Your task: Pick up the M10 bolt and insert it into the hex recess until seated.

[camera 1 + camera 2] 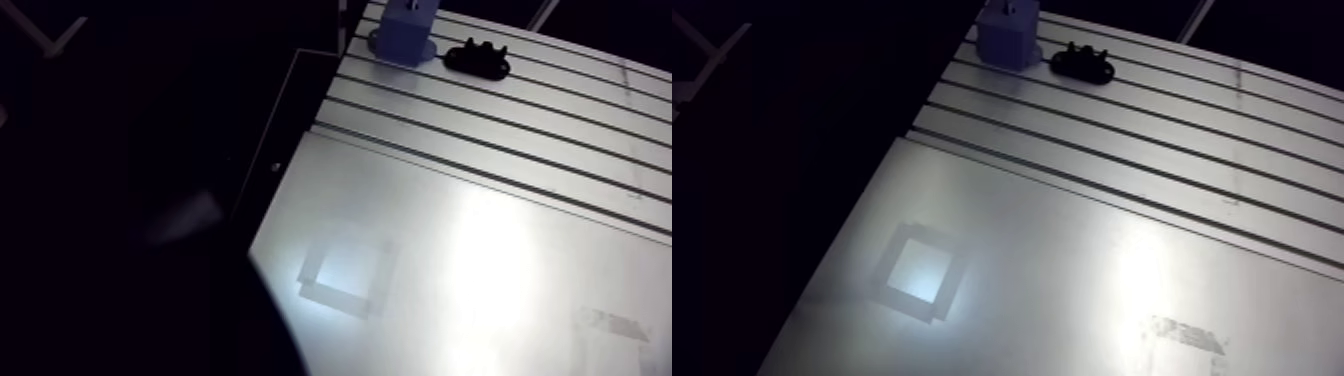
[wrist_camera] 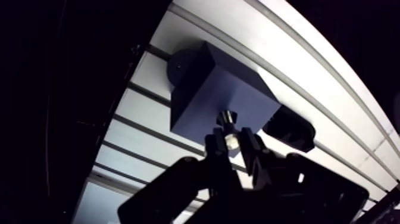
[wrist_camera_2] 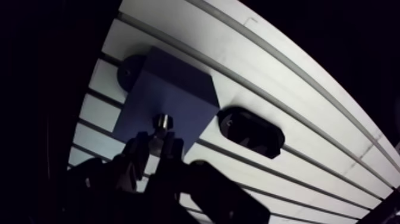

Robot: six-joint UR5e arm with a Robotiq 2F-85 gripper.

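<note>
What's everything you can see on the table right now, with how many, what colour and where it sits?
block: one, blue, standing on the slotted part of the table, just ahead of the gripper.
bolt: one, silver metal, held between the gripper's fingers, with its end towards the block's top face; whether they touch cannot be told.
oval part: one, black, lying on the slots beside the block, apart from it.
square patch: one, pale, on the smooth part of the table, away from the block.
table: one, bare aluminium with dark parallel slots.
gripper: one, black, with two fingers, shut on the bolt above the block.
</note>
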